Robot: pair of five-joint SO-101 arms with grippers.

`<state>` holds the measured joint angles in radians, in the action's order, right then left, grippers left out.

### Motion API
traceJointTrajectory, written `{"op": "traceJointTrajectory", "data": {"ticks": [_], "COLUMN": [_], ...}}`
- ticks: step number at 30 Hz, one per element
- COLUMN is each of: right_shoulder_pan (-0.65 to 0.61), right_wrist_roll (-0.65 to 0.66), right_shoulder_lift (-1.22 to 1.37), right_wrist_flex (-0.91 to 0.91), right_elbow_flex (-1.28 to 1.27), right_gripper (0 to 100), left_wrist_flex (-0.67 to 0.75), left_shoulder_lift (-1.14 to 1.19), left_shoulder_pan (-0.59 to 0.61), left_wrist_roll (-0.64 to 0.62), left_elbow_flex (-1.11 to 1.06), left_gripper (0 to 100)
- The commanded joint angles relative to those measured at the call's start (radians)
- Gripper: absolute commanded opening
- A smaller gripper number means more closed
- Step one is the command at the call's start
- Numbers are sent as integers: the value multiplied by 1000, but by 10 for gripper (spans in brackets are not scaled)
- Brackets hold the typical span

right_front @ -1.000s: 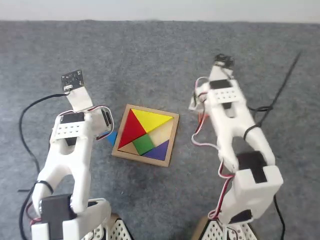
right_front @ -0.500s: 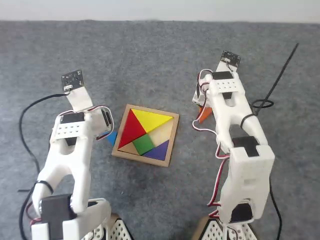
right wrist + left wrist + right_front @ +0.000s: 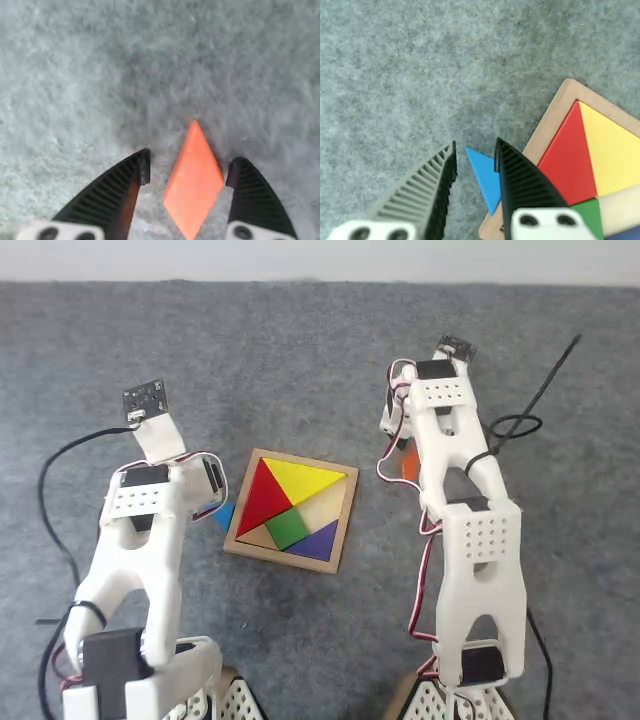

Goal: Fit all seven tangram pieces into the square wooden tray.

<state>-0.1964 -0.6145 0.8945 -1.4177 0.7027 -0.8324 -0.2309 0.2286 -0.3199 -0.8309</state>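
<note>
Right wrist view: right gripper [image 3: 190,160] spread astride orange piece [image 3: 193,186]; left wrist view: left gripper [image 3: 476,145] spread over blue piece [image 3: 487,179].

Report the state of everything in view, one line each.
Tray, partly filled: red piece, yellow piece, green piece, purple piece seated; gaps bare.
Blue piece, flat on carpet beside tray.
Orange piece, flat on carpet, outside tray.
Left claw, open over blue piece.
Right claw, open around orange piece.

Six tangram pieces [image 3: 264,495], one tray [image 3: 347,520]
</note>
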Motion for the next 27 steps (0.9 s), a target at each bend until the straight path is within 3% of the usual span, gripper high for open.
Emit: {"op": "traceJointTrajectory", "data": {"ticks": [1, 14, 27], "right_shoulder_pan": [7, 16, 15], "right_wrist_roll": [-8, 2, 158], "right_shoulder_lift": [15, 18, 16], "right_wrist_flex": [-51, -166, -251], "right_elbow_flex": [117, 187, 227], "right_gripper": [251, 59, 27], "left_wrist_flex": [0, 0, -2], "left_shoulder_lift": [-43, -43, -43], "left_shoulder_pan": [6, 6, 6], "left_wrist_roll": [9, 9, 9], "left_elbow_flex": [8, 7, 7], "left_gripper": [126, 126, 126]}}
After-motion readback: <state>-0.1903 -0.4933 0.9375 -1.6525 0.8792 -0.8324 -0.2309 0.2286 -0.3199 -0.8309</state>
